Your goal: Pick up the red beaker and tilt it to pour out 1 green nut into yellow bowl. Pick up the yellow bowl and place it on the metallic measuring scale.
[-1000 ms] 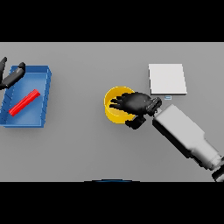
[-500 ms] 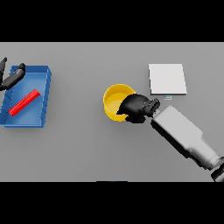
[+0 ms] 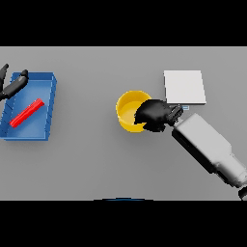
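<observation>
Beside the scale [image 3: 185, 87], right hand [image 3: 155, 115] curled over the yellow bowl [image 3: 127, 110] rim, bare table [image 3: 87, 164] around

No readable text, label, brand, number or sign anywhere. Plain faces on the yellow bowl [image 3: 126, 112], the blue tray [image 3: 50, 107] and the red piece [image 3: 27, 113] lying in it. Blank white top on the measuring scale [image 3: 184, 87]; only a small bluish patch [image 3: 185, 107] at its near edge, too small to read.
</observation>
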`<state>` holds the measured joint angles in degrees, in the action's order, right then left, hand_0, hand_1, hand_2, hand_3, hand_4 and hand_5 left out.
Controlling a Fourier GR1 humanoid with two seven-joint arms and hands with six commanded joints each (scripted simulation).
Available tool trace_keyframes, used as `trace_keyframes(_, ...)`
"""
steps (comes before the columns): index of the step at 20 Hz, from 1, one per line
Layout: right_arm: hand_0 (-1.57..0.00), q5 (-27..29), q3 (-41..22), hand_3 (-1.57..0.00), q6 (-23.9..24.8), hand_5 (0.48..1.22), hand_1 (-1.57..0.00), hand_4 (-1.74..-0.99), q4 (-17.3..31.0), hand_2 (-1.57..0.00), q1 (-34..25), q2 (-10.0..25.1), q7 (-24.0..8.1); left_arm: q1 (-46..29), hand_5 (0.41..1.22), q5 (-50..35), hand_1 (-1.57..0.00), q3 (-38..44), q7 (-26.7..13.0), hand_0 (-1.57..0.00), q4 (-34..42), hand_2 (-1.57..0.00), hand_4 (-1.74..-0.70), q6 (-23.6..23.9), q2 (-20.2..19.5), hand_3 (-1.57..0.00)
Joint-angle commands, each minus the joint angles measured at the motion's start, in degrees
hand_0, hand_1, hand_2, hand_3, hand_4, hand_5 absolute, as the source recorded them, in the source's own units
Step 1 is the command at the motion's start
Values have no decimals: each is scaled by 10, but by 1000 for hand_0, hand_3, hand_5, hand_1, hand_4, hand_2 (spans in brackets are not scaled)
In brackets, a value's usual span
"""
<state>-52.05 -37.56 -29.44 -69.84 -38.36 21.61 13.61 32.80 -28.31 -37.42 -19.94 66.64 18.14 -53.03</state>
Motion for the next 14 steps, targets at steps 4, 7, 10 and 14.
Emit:
trace_keyframes(4, -1559, 25, 30, -1252, -35, 1218, -1558, -1737, -46, -1414, -4, 17, -25, 2, 693, 3, 1, -1, 1, 1, -4, 1, -724, 0, 2, 1)
trace_keyframes(7, -1565, 32, 56, -1194, -35, 1219, -1565, -1739, -79, -1426, -3, 42, -33, -1, 686, 4, 1, -1, 4, 1, 1, 1, -717, -5, -7, 1)
trace_keyframes(10, -1568, 31, 67, -1164, -34, 1220, -1568, -1740, -99, -1497, 7, 51, -58, -1, 686, 0, 1, 0, 2, 1, 7, 1, -716, -2, -5, 1)
trace_keyframes(14, -1565, 26, 82, -1155, -26, 1220, -1570, -1741, -104, -1513, 6, 61, -72, 8, 698, 4, 1, -3, -11, 1, 12, 1, -723, 7, 0, 1)
